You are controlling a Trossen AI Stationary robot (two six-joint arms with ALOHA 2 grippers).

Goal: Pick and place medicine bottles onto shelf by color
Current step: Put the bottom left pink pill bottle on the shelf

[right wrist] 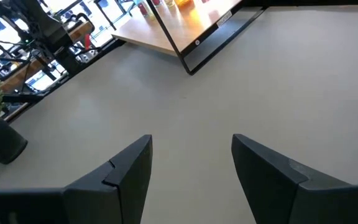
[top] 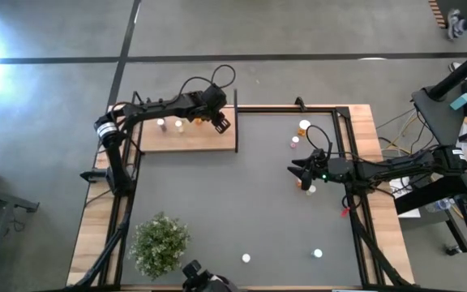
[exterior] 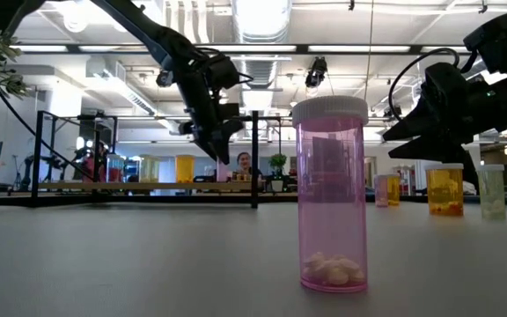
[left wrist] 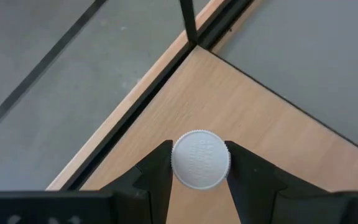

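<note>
Left gripper point(left wrist: 197, 168) clamped on a white-capped bottle point(left wrist: 201, 159), cap squarely between its fingers, over the shelf point(left wrist: 272, 134) near the corner rod; right gripper point(right wrist: 191, 168) open, empty, above the table.

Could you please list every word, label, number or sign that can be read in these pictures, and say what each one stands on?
No text can be read in any view.
White cap held by the left gripper over the shelf: raised lettering, too blurred to read.
Pink bottle in the low view: no label visible.
Orange bottle behind it: no label legible.
</note>
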